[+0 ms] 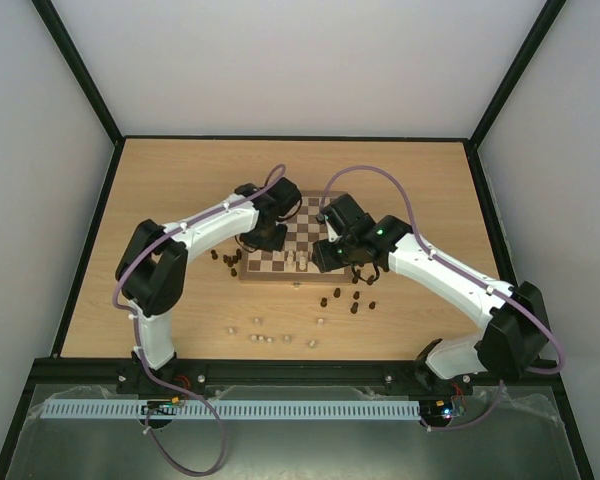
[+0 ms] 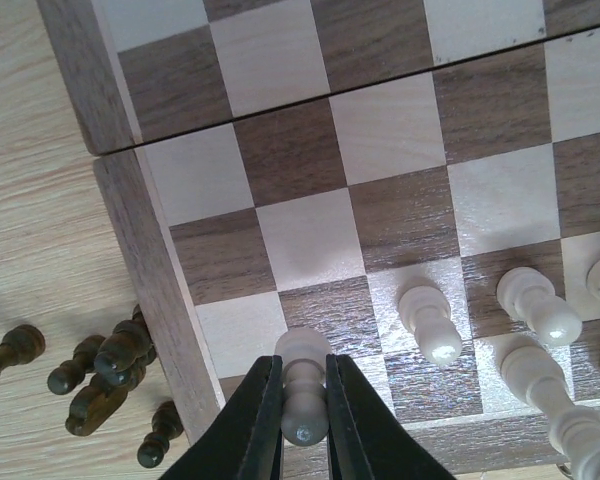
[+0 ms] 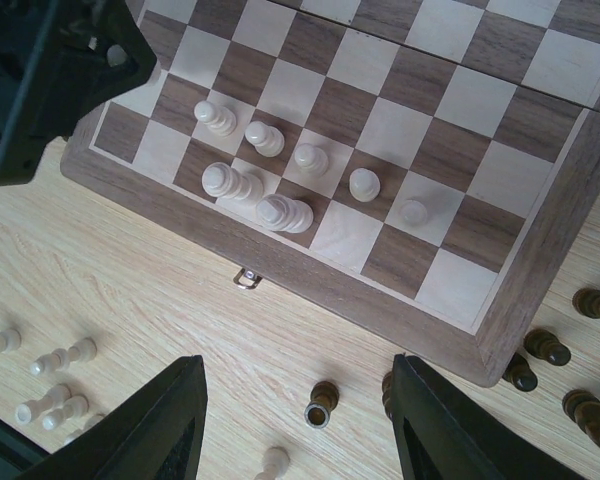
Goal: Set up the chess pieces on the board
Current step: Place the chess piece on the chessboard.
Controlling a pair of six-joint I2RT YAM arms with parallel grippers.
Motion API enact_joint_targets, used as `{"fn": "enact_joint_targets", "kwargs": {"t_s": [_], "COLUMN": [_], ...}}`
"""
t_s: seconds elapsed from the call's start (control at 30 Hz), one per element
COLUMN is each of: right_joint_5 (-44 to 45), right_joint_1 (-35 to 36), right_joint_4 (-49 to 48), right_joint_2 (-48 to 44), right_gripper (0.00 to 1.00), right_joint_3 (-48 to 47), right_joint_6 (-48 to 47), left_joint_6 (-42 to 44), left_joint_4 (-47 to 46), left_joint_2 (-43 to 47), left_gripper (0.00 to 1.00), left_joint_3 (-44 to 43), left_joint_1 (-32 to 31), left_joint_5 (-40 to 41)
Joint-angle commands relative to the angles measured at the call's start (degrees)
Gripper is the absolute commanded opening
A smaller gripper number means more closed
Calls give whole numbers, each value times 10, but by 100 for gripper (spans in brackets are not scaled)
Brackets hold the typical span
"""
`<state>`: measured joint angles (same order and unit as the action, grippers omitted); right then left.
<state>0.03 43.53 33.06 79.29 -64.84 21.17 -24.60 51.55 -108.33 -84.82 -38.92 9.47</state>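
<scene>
Left gripper [image 2: 303, 368] pinches cream pawn [image 2: 304, 400], prob. to seat it at 7 o'clock corner of board [image 2: 300, 150]. Right gripper [image 3: 298, 365]: spread, empty, 5 o'clock.

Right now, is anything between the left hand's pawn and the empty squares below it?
Nothing visible does. The left hand holds a cream pawn over bare squares at the board's corner. The nearest standing pawn is about one square to the side, clear of it.

Light-wood table [image 1: 410, 180], chessboard [image 1: 302, 232] on it, dark pieces [image 1: 354, 308], pale pieces [image 1: 263, 338] scattered beside
</scene>
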Motion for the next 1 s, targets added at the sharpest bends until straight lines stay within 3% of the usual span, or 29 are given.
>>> {"fn": "enact_joint_targets", "kwargs": {"t_s": [0.0, 0.97], "right_joint_5": [-4, -11], "right_joint_1": [3, 4], "right_joint_4": [8, 4], "right_joint_2": [-18, -15], "right_gripper": [52, 52], "right_joint_3": [7, 13], "right_joint_6": [-5, -4], "left_joint_6": [5, 2], "left_joint_4": [3, -20], "left_joint_2": [-11, -38], "left_gripper": [10, 11], "left_joint_3": [3, 24], "left_joint_1": [1, 0], "left_joint_5": [-7, -22]}}
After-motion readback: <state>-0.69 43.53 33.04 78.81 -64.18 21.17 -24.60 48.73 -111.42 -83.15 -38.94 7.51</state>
